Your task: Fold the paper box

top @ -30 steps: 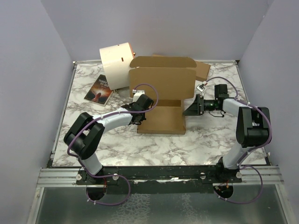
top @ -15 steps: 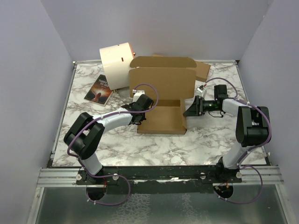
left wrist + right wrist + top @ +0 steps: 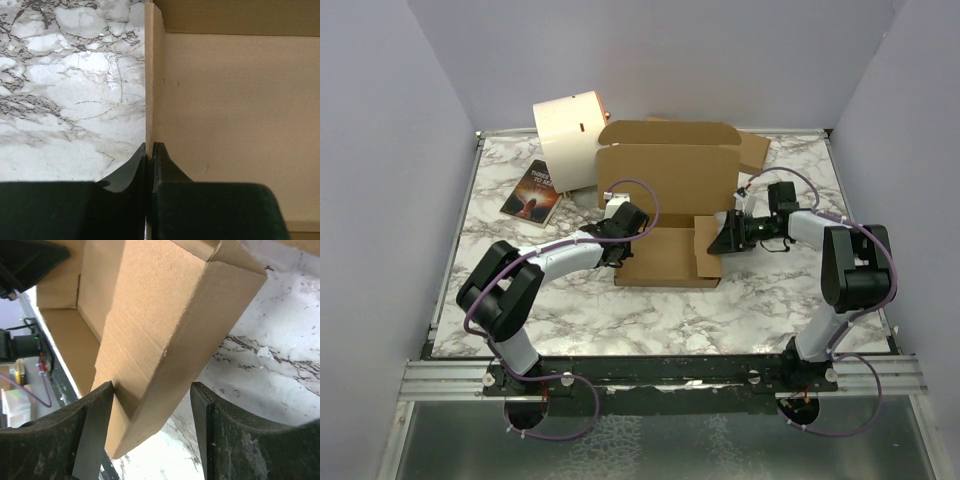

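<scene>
The paper box [image 3: 665, 205] is a plain brown die-cut mailer in the middle of the table, its lid standing up at the back. My left gripper [image 3: 620, 243] is shut on the box's left side wall [image 3: 154, 90], pinching the cardboard edge between both fingers. My right gripper [image 3: 723, 240] is open at the box's right side. Its jaws straddle the raised right side flap [image 3: 165, 335]. The left finger [image 3: 97, 430] touches the flap; the right finger [image 3: 202, 425] stands apart from it.
A cream cylindrical drum [image 3: 568, 138] stands at the back left. A dark book [image 3: 532, 192] lies left of the box. Another brown cardboard piece [image 3: 754, 150] lies behind the box at the right. Purple walls enclose the marble table [image 3: 650, 320].
My right gripper has lowered onto the box's right side, and the right side flap has lifted and folded inward. My left gripper has kept its hold.
</scene>
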Controlling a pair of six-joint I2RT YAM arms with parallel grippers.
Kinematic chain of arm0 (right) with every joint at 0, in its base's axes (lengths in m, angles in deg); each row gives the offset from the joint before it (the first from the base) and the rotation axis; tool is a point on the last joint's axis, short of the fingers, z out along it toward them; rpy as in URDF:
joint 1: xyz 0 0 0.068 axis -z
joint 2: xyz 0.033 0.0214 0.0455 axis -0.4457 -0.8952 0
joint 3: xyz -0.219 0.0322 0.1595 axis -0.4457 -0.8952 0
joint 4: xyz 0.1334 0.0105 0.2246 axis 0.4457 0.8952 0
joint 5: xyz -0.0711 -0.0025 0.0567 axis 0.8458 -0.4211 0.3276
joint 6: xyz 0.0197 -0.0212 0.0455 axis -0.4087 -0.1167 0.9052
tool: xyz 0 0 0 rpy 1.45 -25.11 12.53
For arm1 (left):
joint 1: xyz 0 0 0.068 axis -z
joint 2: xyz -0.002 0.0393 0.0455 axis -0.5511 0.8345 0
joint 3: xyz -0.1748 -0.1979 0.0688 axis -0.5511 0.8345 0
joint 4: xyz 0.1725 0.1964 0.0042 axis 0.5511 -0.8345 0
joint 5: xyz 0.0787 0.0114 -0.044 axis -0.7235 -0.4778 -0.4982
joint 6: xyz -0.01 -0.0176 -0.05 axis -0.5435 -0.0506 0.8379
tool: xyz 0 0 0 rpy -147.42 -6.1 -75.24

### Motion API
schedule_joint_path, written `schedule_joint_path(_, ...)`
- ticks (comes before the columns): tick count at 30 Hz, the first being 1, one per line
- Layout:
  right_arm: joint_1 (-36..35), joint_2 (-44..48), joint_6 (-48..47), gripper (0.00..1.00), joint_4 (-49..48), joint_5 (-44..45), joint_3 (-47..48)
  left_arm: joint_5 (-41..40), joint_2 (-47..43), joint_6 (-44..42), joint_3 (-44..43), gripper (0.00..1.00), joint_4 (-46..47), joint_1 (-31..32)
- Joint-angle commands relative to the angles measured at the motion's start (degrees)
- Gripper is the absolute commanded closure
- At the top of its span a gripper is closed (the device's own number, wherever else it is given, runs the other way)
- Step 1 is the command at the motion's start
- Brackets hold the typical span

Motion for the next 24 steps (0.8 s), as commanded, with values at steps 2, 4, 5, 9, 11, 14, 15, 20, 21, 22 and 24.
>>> schedule_joint_path(2,-3.3,0.3,-2.0,0.42,0.9,12.2,2.3,2.5,0.9,0.9,-1.5,1.0,0.6,0.6)
schedule_joint_path(4,-4.5,0.9,-2.2,0.49,0.9,15.5,2.8,2.6,0.9,1.2,-1.5,1.0,0.6,0.8)
schedule_joint_path(5,-5.0,1.2,-2.3,0.5,0.9,17.0,2.8,2.7,0.8,1.3,-1.5,1.0,0.6,0.9)
schedule_joint_path(9,-6.3,2.2,-2.8,0.66,0.6,21.5,2.8,3.1,0.5,1.6,-1.5,1.0,0.7,1.3)
schedule_joint_path(11,-6.9,2.7,-3.2,0.73,0.5,23.7,2.9,3.4,0.6,1.8,-1.7,1.0,0.8,1.4)
schedule_joint_path(14,-8.2,3.6,-3.9,0.83,0.1,26.6,2.9,3.8,0.9,2.0,-1.9,1.0,0.8,1.7)
schedule_joint_path(15,-8.7,3.7,-4.3,0.88,0.0,27.6,2.9,4.0,0.9,2.0,-1.9,1.0,0.9,1.7)
schedule_joint_path(20,-10.7,4.1,-6.0,0.99,-0.1,33.6,3.6,5.2,0.3,2.5,-1.6,0.96,1.3,1.9)
schedule_joint_path(21,-10.8,4.2,-6.3,0.99,-0.2,34.5,3.7,5.5,0.1,2.5,-1.3,0.93,1.6,1.9)
schedule_joint_path(22,-10.8,4.5,-6.6,0.99,-0.2,35.0,3.8,5.9,-0.3,2.5,-1.0,0.91,2.0,1.8)
schedule_joint_path(24,-10.9,5.2,-6.9,0.99,-0.3,35.7,3.9,6.3,-0.9,2.7,-0.6,0.8,2.5,1.9)
